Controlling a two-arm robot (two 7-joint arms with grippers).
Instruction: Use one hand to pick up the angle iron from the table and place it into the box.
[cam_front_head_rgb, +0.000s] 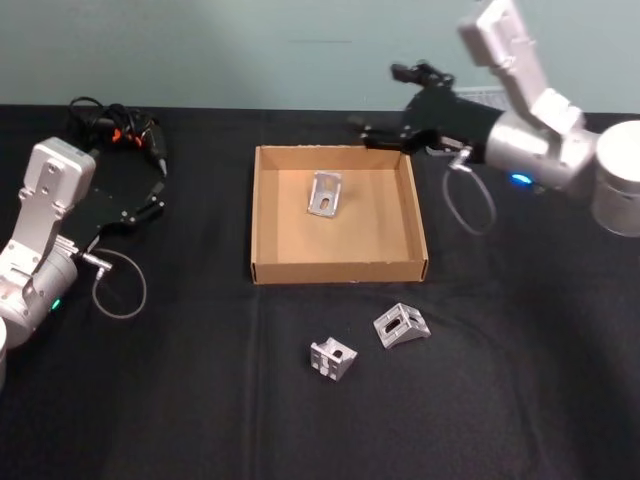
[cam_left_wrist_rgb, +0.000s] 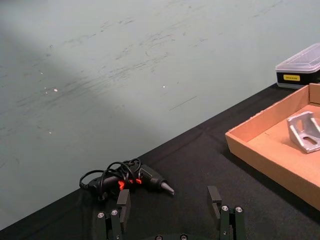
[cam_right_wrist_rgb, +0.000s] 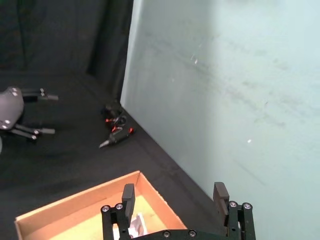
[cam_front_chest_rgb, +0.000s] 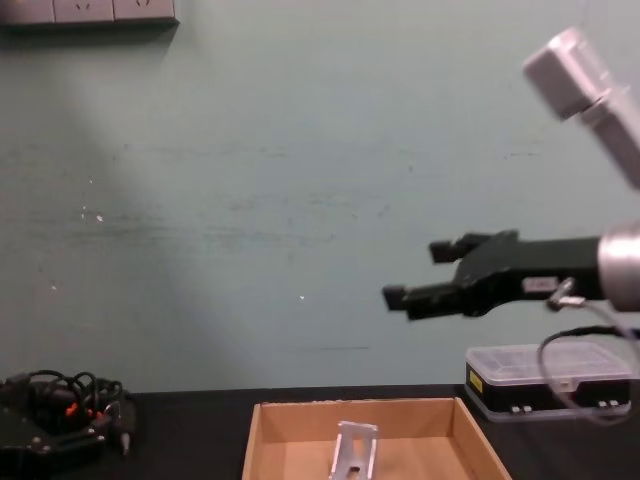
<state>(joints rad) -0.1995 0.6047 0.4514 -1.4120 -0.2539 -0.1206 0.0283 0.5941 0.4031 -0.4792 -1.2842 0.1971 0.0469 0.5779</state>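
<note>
One silver angle iron stands inside the tan box, toward its back; it also shows in the left wrist view and the chest view. Two more angle irons lie on the black table in front of the box. My right gripper hovers open and empty above the box's back right corner; the chest view shows the right gripper high above the box. My left gripper rests open and empty at the left of the table.
A black tool with looped cables and orange-red bits lies at the back left. A small black case with a clear lid sits behind the box on the right. A wall rises just behind the table.
</note>
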